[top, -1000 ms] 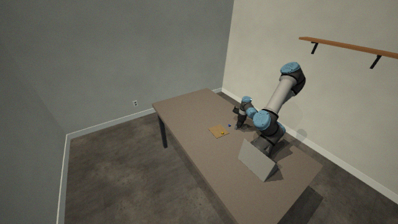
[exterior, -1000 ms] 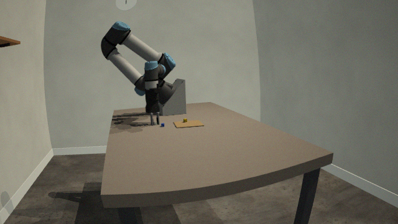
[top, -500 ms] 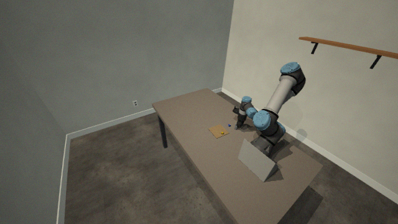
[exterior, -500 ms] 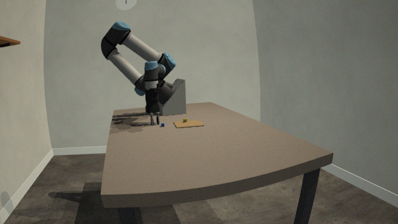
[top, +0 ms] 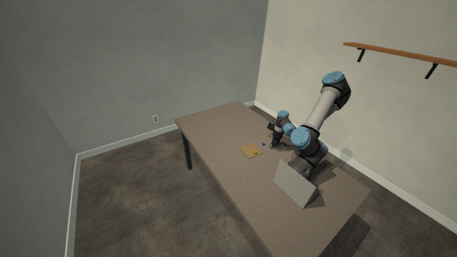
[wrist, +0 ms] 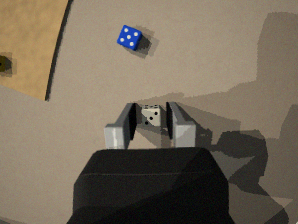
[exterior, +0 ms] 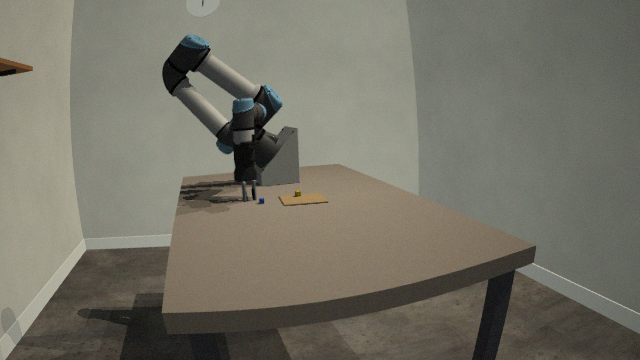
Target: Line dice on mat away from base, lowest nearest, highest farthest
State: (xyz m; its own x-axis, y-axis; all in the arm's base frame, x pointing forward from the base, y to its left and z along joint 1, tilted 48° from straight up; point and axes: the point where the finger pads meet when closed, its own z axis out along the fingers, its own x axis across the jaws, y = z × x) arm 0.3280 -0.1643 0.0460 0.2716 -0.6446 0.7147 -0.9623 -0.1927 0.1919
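The two-finger gripper [top: 272,146] [exterior: 249,200] [wrist: 151,113] points down close to the table top [top: 228,135] [exterior: 350,235] [wrist: 90,120], its fingers parted and gripping nothing. Between them, with a gap on either side, is the white die [wrist: 151,115]; the face seen most fully from the wrist shows three dark pips in a diagonal.

Just beyond the fingertips in the wrist view, the blue die [top: 263,143] [exterior: 261,201] [wrist: 129,38] sits on the table off the mat, five white pips showing. Past it, the tan mat [top: 250,149] [exterior: 310,200] [wrist: 35,50] lies flat, bearing the yellow die [top: 255,153] [exterior: 298,193] [wrist: 3,64]; I can't read its number.

Farther back, the UR7e arm [top: 321,108] [exterior: 202,107] is folded: its upper arm climbs from the wedge-shaped mount [top: 294,183] [exterior: 287,160] to a high elbow, and the forearm slopes down to an upright wrist above the gripper.
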